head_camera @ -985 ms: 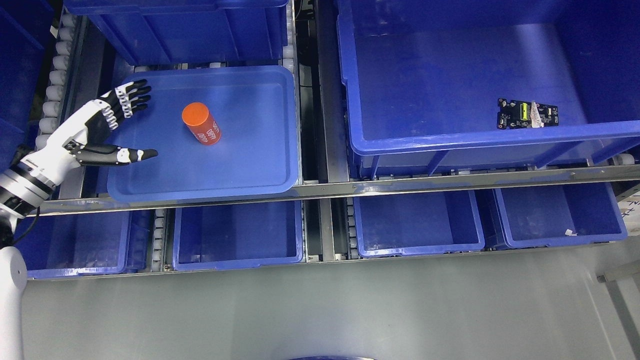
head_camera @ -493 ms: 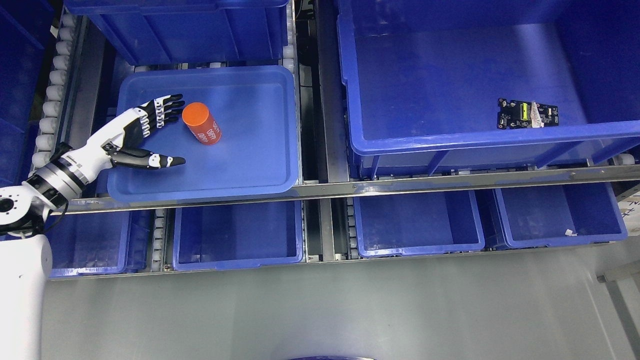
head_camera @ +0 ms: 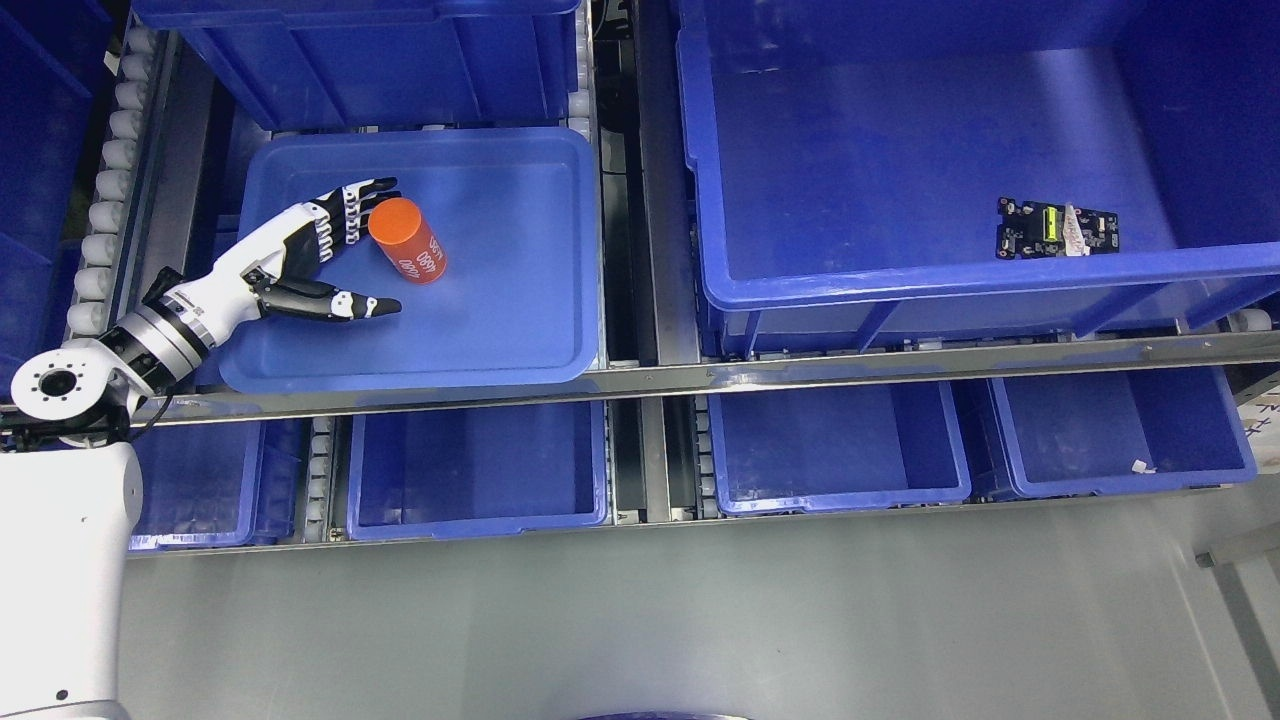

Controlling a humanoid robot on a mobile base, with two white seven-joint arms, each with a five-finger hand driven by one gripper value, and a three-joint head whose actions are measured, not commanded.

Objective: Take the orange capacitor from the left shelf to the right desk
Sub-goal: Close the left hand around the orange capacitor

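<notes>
We see the capacitor in the tray, just right of the left hand, axis tilted toward the lower right; the spread fingers and thumb bracket it, gripping nothing.

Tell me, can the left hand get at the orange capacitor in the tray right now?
Probably yes. The left hand is open beside the orange capacitor in the shallow blue tray, fingers behind its top, thumb in front, nothing between.
</notes>
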